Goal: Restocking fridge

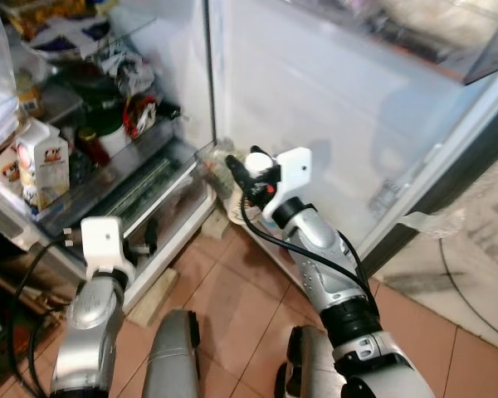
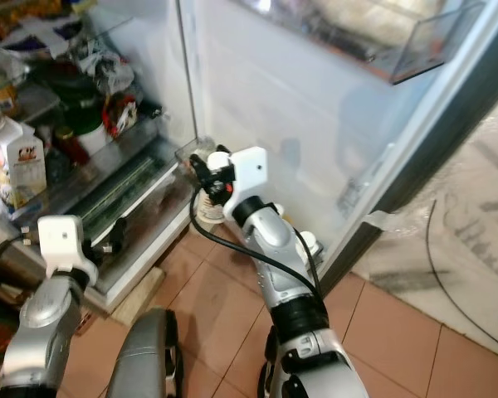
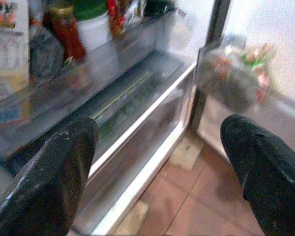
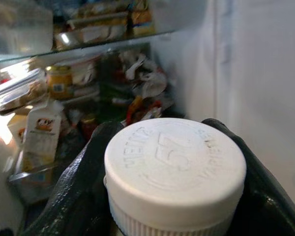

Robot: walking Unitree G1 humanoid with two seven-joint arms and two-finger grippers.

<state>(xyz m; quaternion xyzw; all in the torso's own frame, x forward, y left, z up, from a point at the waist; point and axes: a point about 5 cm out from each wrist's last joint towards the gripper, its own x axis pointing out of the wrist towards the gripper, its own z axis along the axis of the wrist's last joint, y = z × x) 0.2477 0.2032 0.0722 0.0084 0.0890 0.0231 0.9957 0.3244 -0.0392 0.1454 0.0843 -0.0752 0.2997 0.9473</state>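
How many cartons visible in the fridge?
1. A white carton stands at the front of a shelf on the fridge's left side, above the drawer; it also shows in the right wrist view. More may be hidden behind the clutter.

Terracotta tile floor point(image 1: 232, 307) from 6 to 4 o'clock. Pale plastic sheet point(image 1: 473, 240) on floor at 3 o'clock. Light cool and bright from 12 o'clock.

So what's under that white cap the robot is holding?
The right hand grips a white ribbed cap, its black fingers on both sides. The head view shows a pale bottle below it, but the contents are hidden by the hand.
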